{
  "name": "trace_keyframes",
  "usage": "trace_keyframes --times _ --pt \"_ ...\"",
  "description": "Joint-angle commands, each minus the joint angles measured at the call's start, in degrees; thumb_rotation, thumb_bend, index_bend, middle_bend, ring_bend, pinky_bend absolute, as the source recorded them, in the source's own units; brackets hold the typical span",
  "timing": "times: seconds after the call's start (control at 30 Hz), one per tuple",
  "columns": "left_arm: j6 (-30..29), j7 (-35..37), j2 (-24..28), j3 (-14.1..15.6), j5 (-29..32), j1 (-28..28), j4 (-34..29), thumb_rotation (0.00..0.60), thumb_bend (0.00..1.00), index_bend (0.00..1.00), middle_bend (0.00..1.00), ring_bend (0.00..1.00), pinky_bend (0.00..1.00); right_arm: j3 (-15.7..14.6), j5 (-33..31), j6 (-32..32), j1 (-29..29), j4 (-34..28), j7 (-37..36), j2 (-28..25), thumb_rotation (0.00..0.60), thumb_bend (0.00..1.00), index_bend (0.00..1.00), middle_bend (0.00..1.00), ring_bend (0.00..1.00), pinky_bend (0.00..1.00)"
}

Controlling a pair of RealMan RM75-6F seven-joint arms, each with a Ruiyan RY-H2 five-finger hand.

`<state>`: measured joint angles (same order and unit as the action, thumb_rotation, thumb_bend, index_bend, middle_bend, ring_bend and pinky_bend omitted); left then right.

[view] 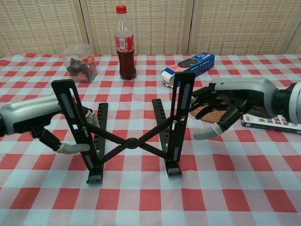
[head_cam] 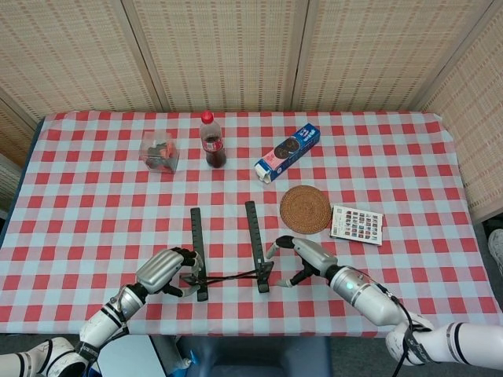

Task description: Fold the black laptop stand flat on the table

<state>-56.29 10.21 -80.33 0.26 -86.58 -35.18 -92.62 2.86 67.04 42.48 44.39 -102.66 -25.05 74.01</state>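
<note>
My views are bright and evenly lit, shadows soft, both sharp; no glare, slight bending at edges.

Place: you are working at what is looking like a staged home dining corner, though the exact kind of room is staying unclear.
Table: a red-and-white checked cloth (head_cam: 94,196) is covering the tabletop in front of you.
Backdrop: woven reed screens (head_cam: 220,55) are standing close behind the table as panels, walling it in.
Household goods: a cola bottle (head_cam: 211,140), a cookie box (head_cam: 288,152), a woven coaster (head_cam: 306,209) and a clear plastic tub (head_cam: 159,152) are sitting out for you like everyday home items.
</note>
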Motion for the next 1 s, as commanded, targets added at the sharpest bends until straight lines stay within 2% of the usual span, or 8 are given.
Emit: trace_keyframes --times 0.03,0.3,0.5,0.7,1.0 --pt "0.08 0.01 -0.04 -0.01 0.06 -0.05 0.16 0.534 0.32 0.61 0.38 0.34 0.33 1.47 -3.23 -1.28 1.38 -0.57 3.51 1.7 0.6 0.18 0.38 0.28 0.11 0.14" --pt "0.22 0.42 0.08 0.03 0.17 -0.12 0.48 0.535 0.32 0.61 0.38 0.34 0.33 2.33 -7.64 -1.18 2.74 0.11 10.2 4.94 0.6 0.24 0.47 0.31 0.11 0.14" --pt "-0.01 0.94 0.29 0.2 -0.21 -0.07 0.59 0.536 0.32 0.61 0.38 0.34 0.33 2.73 -11.18 1.26 2.34 -0.14 14.5 5.75 0.6 0.24 0.48 0.32 0.11 0.14" --pt "-0.01 1.1 0.42 0.28 -0.45 -0.16 0.54 0.533 0.32 0.61 0.38 0.34 0.33 2.84 -12.88 2.01 1.8 -0.76 16.59 5.75 0.6 0.24 0.5 0.34 0.12 0.14" --pt "-0.03 1.11 0.49 0.35 -0.38 -0.14 0.6 0.533 0.32 0.6 0.38 0.34 0.33 3.17 -13.93 1.92 1.33 -0.69 18.44 6.78 0.6 0.24 0.58 0.35 0.13 0.14"
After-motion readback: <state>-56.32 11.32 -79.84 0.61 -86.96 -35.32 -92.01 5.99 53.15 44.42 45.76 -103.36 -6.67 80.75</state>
